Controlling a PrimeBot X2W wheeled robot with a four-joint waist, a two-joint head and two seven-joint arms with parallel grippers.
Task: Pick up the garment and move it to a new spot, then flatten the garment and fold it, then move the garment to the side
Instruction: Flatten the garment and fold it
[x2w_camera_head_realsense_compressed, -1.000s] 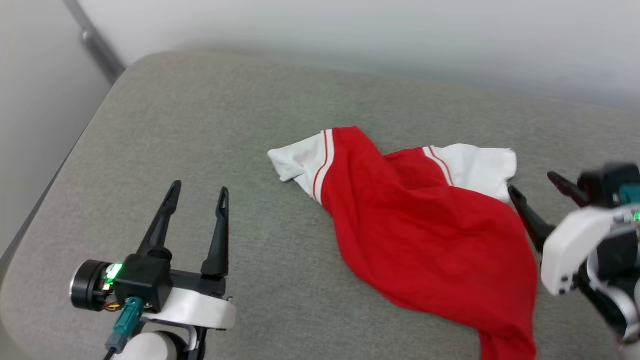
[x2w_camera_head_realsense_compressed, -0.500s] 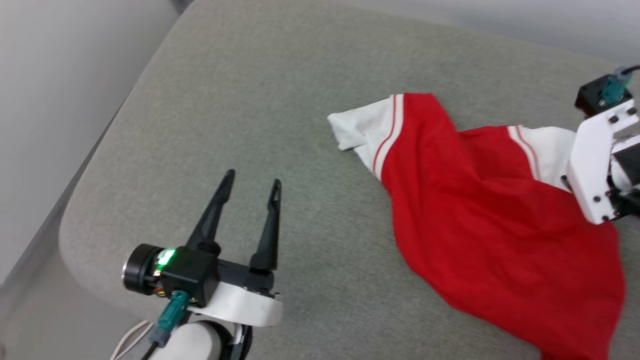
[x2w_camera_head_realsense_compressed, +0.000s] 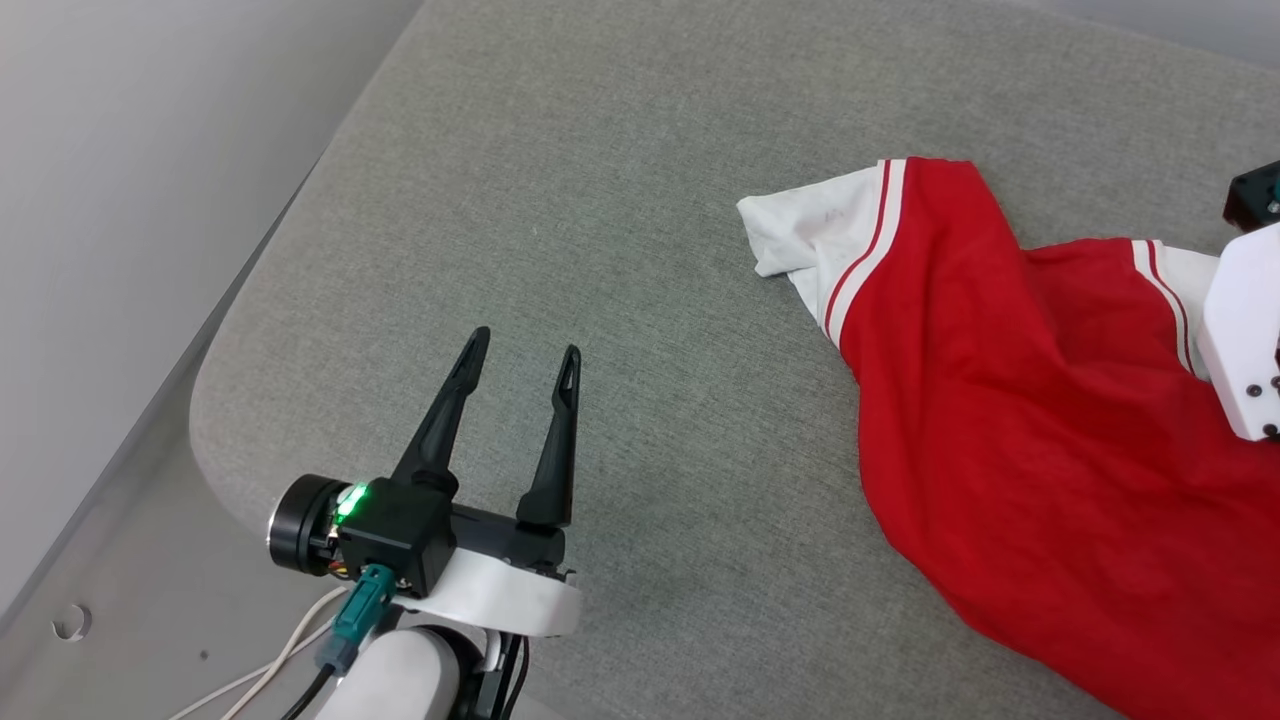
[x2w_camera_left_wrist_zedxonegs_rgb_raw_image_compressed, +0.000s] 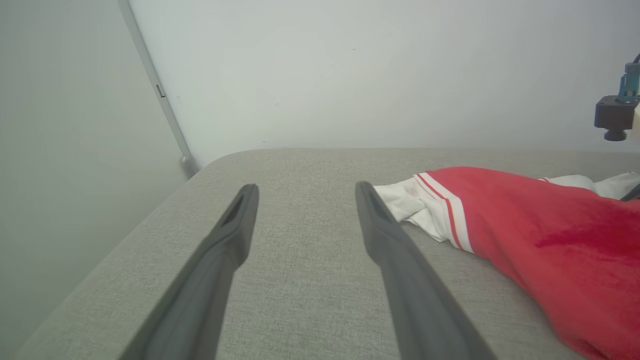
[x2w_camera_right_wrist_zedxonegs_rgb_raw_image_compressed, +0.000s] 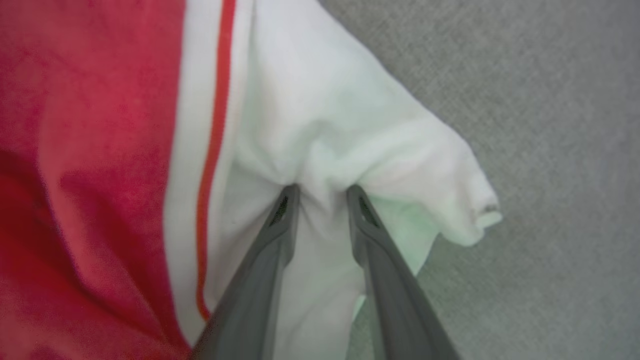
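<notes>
A crumpled red garment (x2w_camera_head_realsense_compressed: 1020, 420) with white short sleeves lies on the right part of a grey upholstered cushion (x2w_camera_head_realsense_compressed: 620, 200). One striped-trim sleeve (x2w_camera_head_realsense_compressed: 810, 225) points left and far, and the red body trails toward the near right. The side that shows is plain red. In the right wrist view, the right gripper (x2w_camera_right_wrist_zedxonegs_rgb_raw_image_compressed: 322, 190) has its two dark fingers drawn close together on the other white sleeve (x2w_camera_right_wrist_zedxonegs_rgb_raw_image_compressed: 375, 140), at the right of the heap. Cloth puckers between and around the tips, so it appears to be pinching a fold of that sleeve. The left gripper (x2w_camera_head_realsense_compressed: 526, 344) hovers over bare cushion at the near left with its fingers spread wide and nothing between them. It is well apart from the garment, with the sleeve trim just ahead and to its right in the left wrist view. A pale wall (x2w_camera_left_wrist_zedxonegs_rgb_raw_image_compressed: 350, 75) rises behind the cushion. The task looks to be at its very start. A hold on the sleeve seems to be made, but most of the cloth rests bunched on the cushion and is not lifted clear. Carrying it to a new spot, spreading it flat, folding it and setting it aside all remain to be done.
</notes>
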